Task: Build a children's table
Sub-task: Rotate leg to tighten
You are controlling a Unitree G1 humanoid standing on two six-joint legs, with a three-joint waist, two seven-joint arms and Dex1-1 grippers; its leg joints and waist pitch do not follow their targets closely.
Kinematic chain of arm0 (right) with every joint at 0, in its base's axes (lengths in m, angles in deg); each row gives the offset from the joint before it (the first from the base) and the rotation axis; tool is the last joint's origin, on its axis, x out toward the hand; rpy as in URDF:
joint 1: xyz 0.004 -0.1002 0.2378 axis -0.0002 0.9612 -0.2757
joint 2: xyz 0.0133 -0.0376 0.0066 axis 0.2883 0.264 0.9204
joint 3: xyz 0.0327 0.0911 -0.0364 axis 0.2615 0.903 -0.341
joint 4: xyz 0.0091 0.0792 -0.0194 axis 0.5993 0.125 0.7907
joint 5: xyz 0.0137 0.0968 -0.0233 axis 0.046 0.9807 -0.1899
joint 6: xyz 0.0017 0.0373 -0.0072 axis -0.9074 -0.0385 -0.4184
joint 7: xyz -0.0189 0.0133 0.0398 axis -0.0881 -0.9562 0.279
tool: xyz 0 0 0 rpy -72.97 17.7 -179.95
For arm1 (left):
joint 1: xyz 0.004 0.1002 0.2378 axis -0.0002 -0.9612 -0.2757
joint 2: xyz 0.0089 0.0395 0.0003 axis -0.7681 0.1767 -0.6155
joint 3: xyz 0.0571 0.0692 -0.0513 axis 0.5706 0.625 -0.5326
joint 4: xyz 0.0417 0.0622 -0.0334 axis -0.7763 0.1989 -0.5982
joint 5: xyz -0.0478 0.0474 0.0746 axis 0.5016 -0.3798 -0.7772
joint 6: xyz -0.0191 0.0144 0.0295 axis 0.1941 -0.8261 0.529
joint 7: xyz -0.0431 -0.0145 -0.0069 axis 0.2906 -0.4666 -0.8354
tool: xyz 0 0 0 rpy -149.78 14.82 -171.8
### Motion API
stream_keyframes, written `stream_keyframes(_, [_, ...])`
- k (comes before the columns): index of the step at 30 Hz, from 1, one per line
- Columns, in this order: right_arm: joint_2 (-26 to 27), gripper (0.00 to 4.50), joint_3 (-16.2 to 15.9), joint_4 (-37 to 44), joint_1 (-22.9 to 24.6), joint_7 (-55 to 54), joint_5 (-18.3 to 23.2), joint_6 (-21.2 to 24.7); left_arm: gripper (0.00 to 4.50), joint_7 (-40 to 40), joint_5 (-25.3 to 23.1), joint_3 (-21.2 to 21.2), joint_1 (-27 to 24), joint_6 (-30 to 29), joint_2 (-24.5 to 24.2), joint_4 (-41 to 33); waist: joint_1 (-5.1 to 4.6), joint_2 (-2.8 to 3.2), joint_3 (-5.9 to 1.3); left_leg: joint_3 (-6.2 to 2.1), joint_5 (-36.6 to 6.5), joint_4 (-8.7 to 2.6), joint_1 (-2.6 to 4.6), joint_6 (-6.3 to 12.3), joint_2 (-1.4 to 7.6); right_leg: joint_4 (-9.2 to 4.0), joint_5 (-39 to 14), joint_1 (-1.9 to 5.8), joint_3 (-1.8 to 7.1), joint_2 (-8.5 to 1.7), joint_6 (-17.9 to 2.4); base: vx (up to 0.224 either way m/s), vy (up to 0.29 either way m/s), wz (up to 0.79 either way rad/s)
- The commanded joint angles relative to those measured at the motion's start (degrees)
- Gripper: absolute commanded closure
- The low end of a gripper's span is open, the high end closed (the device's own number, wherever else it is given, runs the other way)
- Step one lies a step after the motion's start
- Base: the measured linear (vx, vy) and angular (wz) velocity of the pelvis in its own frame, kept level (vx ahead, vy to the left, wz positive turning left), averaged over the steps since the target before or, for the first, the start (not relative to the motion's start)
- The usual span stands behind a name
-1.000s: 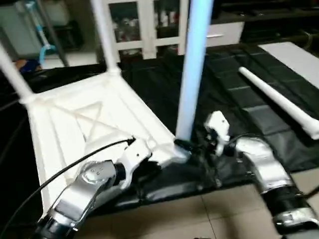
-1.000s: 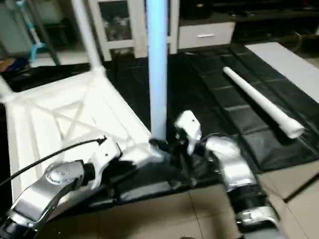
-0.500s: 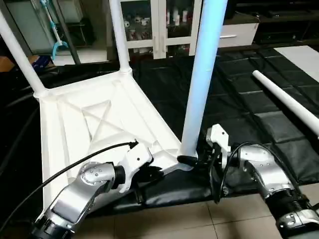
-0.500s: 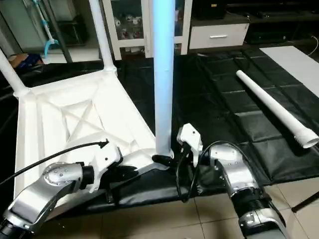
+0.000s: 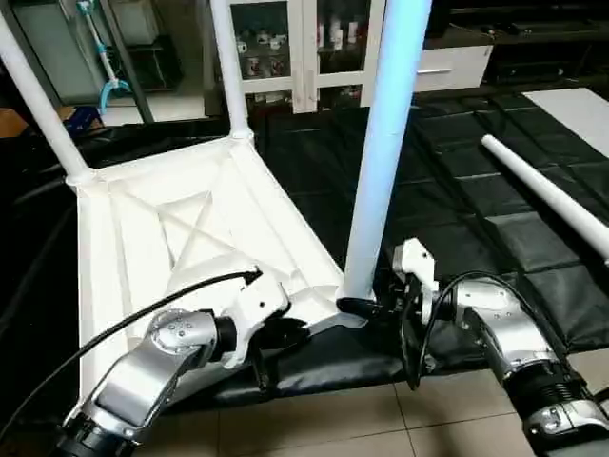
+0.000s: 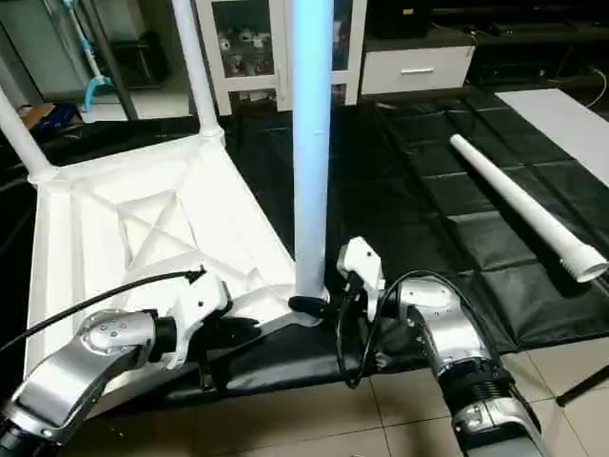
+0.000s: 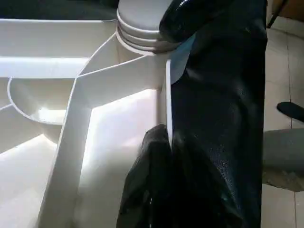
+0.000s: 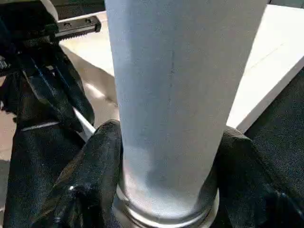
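Note:
The children's table top [image 5: 171,238] lies upside down on a black mat, its X-ribbed underside facing up. Two legs [image 5: 228,67] [image 5: 38,114] stand in the far corners. A third leg [image 5: 381,162] stands upright in the near right corner socket. My right gripper [image 5: 366,307] is shut on the base of that leg, with a black finger [image 8: 102,171] pressed against each side. My left gripper [image 5: 285,333] is shut on the table top's thin edge rim [image 7: 167,104] just beside that corner. A fourth leg [image 6: 523,205] lies loose on the mat to the right.
The black mat [image 5: 457,190] ends near my arms, where tiled floor [image 5: 333,428] begins. A white glass-door cabinet [image 5: 304,48] and a drawer unit [image 6: 419,67] stand behind the mat. A white board [image 5: 580,105] lies at the far right. A black cable loops off each forearm.
The whole picture shifted early on as the head moved. My right gripper's fingers have drawn in around the leg's base. The left gripper and the table top stay where they were.

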Motion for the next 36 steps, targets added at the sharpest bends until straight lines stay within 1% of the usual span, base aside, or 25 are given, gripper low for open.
stream_keyframes(1, [0.6,2.02,2.4,-1.8,-1.3,-5.9,-0.3,0.7,4.5,-1.1,0.0,2.1,-0.3,-0.8,0.1,0.3,-0.29,-0.51,-2.82,-1.05,-23.1,-5.26,0.88,0.81,2.56,-4.28,-23.9,1.46,1.51,-1.53,-10.8,0.0,0.0,0.0])
stream_keyframes(2, [1.1,2.02,2.8,-2.7,-1.7,-9.1,-1.3,0.4,4.5,0.2,-0.6,2.0,0.2,-1.2,0.8,1.2,-0.35,-0.37,-2.76,-1.11,-23.5,-5.28,0.86,0.5,2.55,-4.26,-24.5,1.45,1.47,-1.58,-10.6,0.0,0.0,0.0])
stream_keyframes(6, [4.4,2.02,4.9,-5.4,-2.8,-23.9,-4.1,1.8,4.5,8.1,-3.8,0.9,3.6,-2.7,5.5,6.5,-1.5,-0.42,-2.48,-1.34,-26.7,-5.28,1.08,-1.14,2.26,-4.99,-29.8,0.99,1.23,-1.52,-8.3,0.0,0.0,0.0])
stream_keyframes(8, [5.1,2.02,5.2,-5.7,-3.0,-26.7,-4.6,2.3,4.5,9.8,-4.4,0.7,4.3,-3.1,6.6,7.6,-1.78,-0.55,-2.61,-1.66,-27.4,-5.2,0.96,-1.44,2.1,-5.12,-32.0,1.17,0.95,-1.64,-7.1,0.0,0.0,0.0])
stream_keyframes(9, [8.2,2.03,5.9,-5.8,-2.6,-37.7,-7.0,4.2,4.5,17.6,-6.1,-0.9,7.4,-4.9,11.8,12.2,-2.0,-0.55,-2.45,-1.72,-27.8,-5.23,0.69,-1.4,2.08,-5.26,-33.3,1.13,0.88,-1.67,-6.2,0.0,0.0,0.0])
stream_keyframes(11, [9.7,2.03,6.3,-5.8,-2.4,-42.9,-8.3,5.1,4.5,20.7,-6.7,-1.6,8.7,-5.4,13.9,14.2,-2.33,-0.36,-2.45,-1.74,-28.8,-4.99,1.32,-2.04,1.76,-6.08,-36.0,0.46,0.56,-1.52,-4.8,0.0,0.0,0.0])
stream_keyframes(13, [11.1,2.03,6.8,-5.9,-2.3,-47.1,-9.0,6.1,4.5,23.1,-7.1,-2.1,9.8,-5.7,15.6,16.0,-2.62,-0.44,-2.46,-1.99,-30.2,-4.91,1.05,-1.47,1.58,-6.36,-38.0,0.62,0.15,-1.68,-3.7,0.0,0.0,0.0])
stream_keyframes(14, [12.8,2.03,7.3,-5.9,-2.2,-50.5,-9.1,6.6,4.5,25.6,-7.5,-2.8,10.8,-5.2,17.3,17.7,-2.85,-0.22,-2.32,-2.05,-30.8,-4.99,1.05,-1.45,1.64,-6.5,-38.3,0.48,0.07,-1.65,-3.5,0.0,0.0,0.0])
stream_keyframes(16, [15.9,2.03,7.4,-5.7,-1.9,-55.4,-9.5,7.2,4.5,28.8,-8.2,-3.4,12.3,-4.2,19.8,20.4,-3.37,-0.15,-2.29,-2.21,-33.0,-4.77,1.93,-1.74,1.41,-7.47,-39.5,-0.09,-0.72,-1.32,-2.4,0.0,0.0,0.0])
stream_keyframes(17, [17.0,2.03,7.2,-5.5,-1.8,-56.7,-9.7,7.0,4.5,30.0,-8.5,-3.6,12.8,-3.7,20.6,21.3,-3.61,0.09,-2.27,-2.4,-34.3,-5.01,1.96,-1.66,1.44,-7.63,-38.9,0.21,-1.19,-1.23,-2.0,0.0,0.0,0.0])
stream_keyframes(19, [19.1,2.03,5.4,-4.1,-1.7,-55.8,-10.5,3.8,4.5,31.2,-9.0,-3.7,13.5,-2.7,21.6,22.4,-4.06,0.46,-2.1,-2.75,-37.0,-5.66,1.67,-1.6,1.72,-7.7,-37.6,0.69,-1.71,-1.24,-1.7,0.0,0.0,0.0])
stream_keyframes(20, [19.1,2.03,5.4,-4.1,-1.7,-55.8,-10.5,3.8,4.5,31.2,-9.0,-3.7,13.5,-2.7,21.6,22.4,-4.06,0.52,-2.12,-2.82,-37.8,-5.79,1.8,-1.79,1.85,-7.78,-36.9,0.83,-1.94,-1.21,-1.7,0.0,0.0,0.0])
stream_keyframes(21, [20.2,2.03,5.4,-3.4,-2.0,-53.9,-9.3,2.2,4.5,31.3,-9.2,-3.7,13.5,-2.4,21.7,22.5,-4.1,0.61,-2.23,-3.01,-38.0,-6.14,1.59,-1.89,2.12,-7.3,-34.8,1.35,-1.87,-1.55,-2.2,0.0,0.0,0.0])
stream_keyframes(23, [21.1,2.03,5.7,-2.1,-2.1,-51.3,-7.4,1.0,4.5,30.9,-9.6,-3.6,13.3,-2.0,21.2,22.5,-4.28,0.51,-2.1,-2.94,-39.2,-6.39,1.7,-2.34,2.18,-7.33,-33.2,1.29,-2.0,-1.67,-2.8,0.0,0.0,0.0])
stream_keyframes(25, [21.0,2.03,5.3,1.3,-1.1,-45.6,-4.6,-0.4,4.5,29.1,-9.6,-3.1,12.5,-1.4,19.7,21.4,-4.45,0.21,-2.04,-2.67,-38.4,-6.19,1.68,-1.53,1.99,-7.57,-34.0,1.17,-1.89,-2.09,-3.1,0.0,0.0,0.0])
stream_keyframes(26, [20.6,1.49,4.9,2.6,-0.7,-44.3,-4.3,-0.9,4.5,28.2,-9.5,-2.7,12.2,-1.0,19.1,21.0,-4.57,0.24,-2.0,-2.65,-37.4,-6.1,1.32,-1.04,1.86,-7.63,-35.3,1.29,-1.86,-2.35,-2.6,0.0,0.0,0.0])
stream_keyframes(27, [20.6,1.41,4.9,2.6,-0.7,-44.3,-4.3,-0.9,4.5,28.2,-9.5,-2.7,12.2,-1.0,19.1,21.0,-4.76,0.36,-2.03,-2.83,-36.7,-6.14,0.95,-0.97,1.85,-7.47,-35.6,1.55,-1.85,-2.52,-2.4,0.0,0.0,0.0])
stream_keyframes(28, [20.1,1.55,4.6,3.7,-0.3,-43.0,-4.0,-1.2,4.5,27.3,-9.4,-2.4,11.9,-1.3,18.4,20.3,-5.69,0.31,-1.87,-3.35,-36.2,-6.55,-0.19,-1.2,1.94,-6.96,-35.8,2.42,-2.18,-2.59,-2.1,0.0,0.0,0.0])
stream_keyframes(29, [19.6,1.58,5.0,5.0,-0.2,-42.0,-3.0,-0.8,4.5,25.3,-9.4,-1.6,11.3,-0.5,17.1,19.5,-5.91,0.48,-1.84,-3.52,-36.8,-6.7,-0.42,-1.51,2.0,-6.85,-36.0,2.64,-2.33,-2.61,-1.8,-0.004,0.005,-0.18])
stream_keyframes(31, [19.3,1.43,5.4,5.7,-0.2,-41.5,-2.3,-0.4,4.5,24.0,-9.5,-1.1,11.0,0.0,16.2,19.0,-6.81,0.6,-1.77,-3.65,-38.9,-6.6,0.32,-1.76,2.09,-7.21,-36.0,1.96,-2.32,-2.78,-2.4,0.0,0.0,0.0])
stream_keyframes(32, [18.5,1.43,5.8,6.2,-0.3,-40.4,-2.0,-0.3,4.5,22.3,-9.3,-0.6,10.2,-0.2,15.0,17.9,-6.93,0.54,-1.74,-3.63,-39.2,-6.48,0.5,-1.79,2.05,-7.34,-36.4,1.79,-2.41,-2.83,-2.6,0.0,0.0,0.0])
stream_keyframes(33, [17.9,1.13,6.0,6.4,-0.5,-39.8,-1.9,-0.4,4.5,21.3,-9.2,-0.3,9.7,-0.4,14.2,17.2,-7.03,0.48,-1.72,-3.7,-39.1,-6.33,0.6,-1.76,2.08,-7.41,-36.7,1.82,-2.46,-3.05,-2.8,0.0,0.0,0.0])
stream_keyframes(34, [16.8,1.11,6.4,6.6,-0.8,-38.1,-1.4,-0.1,4.5,19.6,-8.9,0.1,8.8,-0.9,13.0,15.7,-7.3,0.63,-1.53,-3.7,-39.3,-6.32,0.56,-1.75,2.02,-7.52,-37.4,1.73,-2.67,-3.05,-2.8,0.0,0.0,0.0])
stream_keyframes(35, [14.8,1.12,7.0,6.8,-1.2,-35.4,-0.9,-0.1,4.5,17.0,-8.3,0.7,7.3,-1.2,10.8,13.4,-7.22,0.54,-1.72,-3.82,-39.3,-6.23,0.72,-1.88,2.12,-7.45,-37.1,1.95,-2.71,-3.13,-2.7,0.0,0.0,0.0])
stream_keyframes(36, [13.1,1.04,7.6,6.7,-1.6,-33.2,-0.4,0.0,4.5,14.8,-7.8,1.2,6.1,-0.7,9.0,11.5,-7.22,0.63,-1.63,-3.86,-39.4,-6.35,0.65,-1.79,2.25,-7.25,-36.6,1.81,-2.42,-3.23,-3.2,0.0,0.0,0.0])
